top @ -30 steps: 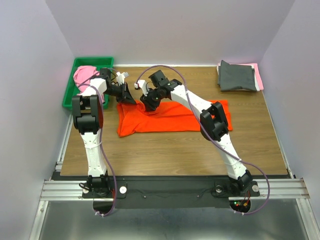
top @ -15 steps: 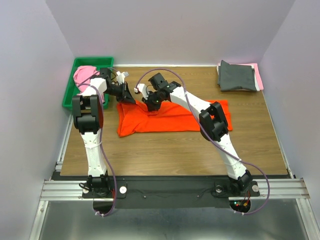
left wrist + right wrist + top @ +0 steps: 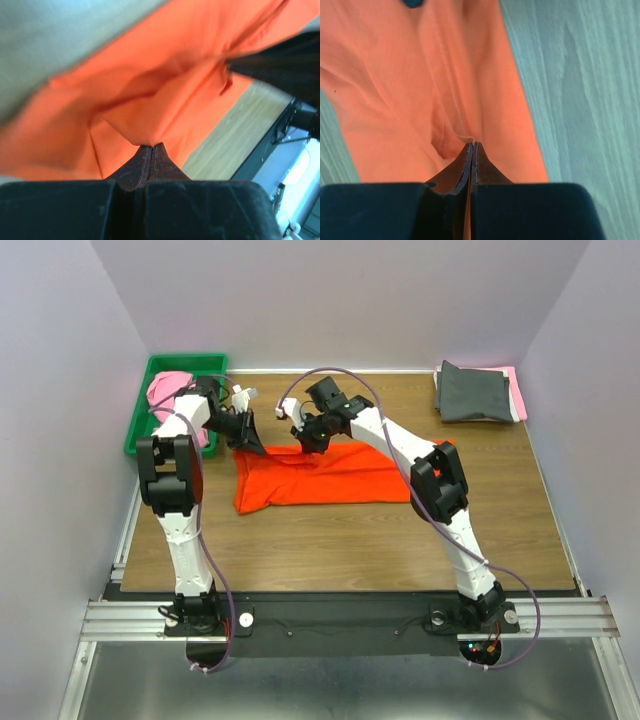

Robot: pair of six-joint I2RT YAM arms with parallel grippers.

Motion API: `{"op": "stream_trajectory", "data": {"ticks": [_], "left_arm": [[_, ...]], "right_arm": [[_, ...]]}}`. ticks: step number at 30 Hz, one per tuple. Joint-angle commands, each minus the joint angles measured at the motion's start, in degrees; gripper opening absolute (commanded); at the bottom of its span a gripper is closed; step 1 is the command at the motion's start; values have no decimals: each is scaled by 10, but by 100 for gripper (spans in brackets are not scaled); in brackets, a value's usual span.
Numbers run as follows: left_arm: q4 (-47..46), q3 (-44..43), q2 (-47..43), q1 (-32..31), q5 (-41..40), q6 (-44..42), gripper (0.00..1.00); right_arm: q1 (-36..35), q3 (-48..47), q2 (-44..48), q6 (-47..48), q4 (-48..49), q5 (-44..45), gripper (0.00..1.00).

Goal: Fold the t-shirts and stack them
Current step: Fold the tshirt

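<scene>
While closed, left claw [image 3: 151,145] (right claw [image 3: 471,144] too) on orange t-shirt [image 3: 335,480].

Left pincer [image 3: 151,146] and right pincer [image 3: 471,145] both clamped tight, near each other; arms stretched far forward.

On the table [image 3: 330,540], in the middle: shirt [image 3: 340,478] lying flat. Left hand [image 3: 255,445] at its far-left corner, right hand [image 3: 307,446] just to the right on the far edge. Tray [image 3: 138,436] at the far-left corner, another shirt [image 3: 166,390] in it. Shirt stack [image 3: 476,392] in the far-right corner.
</scene>
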State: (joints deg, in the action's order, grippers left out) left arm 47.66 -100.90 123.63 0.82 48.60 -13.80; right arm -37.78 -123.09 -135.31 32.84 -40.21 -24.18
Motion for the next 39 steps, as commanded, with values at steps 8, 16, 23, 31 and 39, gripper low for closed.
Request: {"op": "stream_trajectory", "data": {"ticks": [8, 16, 23, 31, 39], "left_arm": [[36, 117, -86, -2, -60, -38, 0], [58, 136, -93, -6, -55, -82, 22], [69, 114, -142, -6, -6, -115, 41], [-47, 119, -133, -43, -23, -35, 29], [-100, 178, -76, -87, -170, -6, 19]], "right_arm": [[3, 53, 61, 26, 11, -29, 2], [-5, 85, 86, 39, -6, -56, 24], [-5, 93, 135, 16, -15, -72, 40], [104, 54, 102, -75, -51, -77, 36], [230, 144, 97, -70, -81, -17, 31]]}}
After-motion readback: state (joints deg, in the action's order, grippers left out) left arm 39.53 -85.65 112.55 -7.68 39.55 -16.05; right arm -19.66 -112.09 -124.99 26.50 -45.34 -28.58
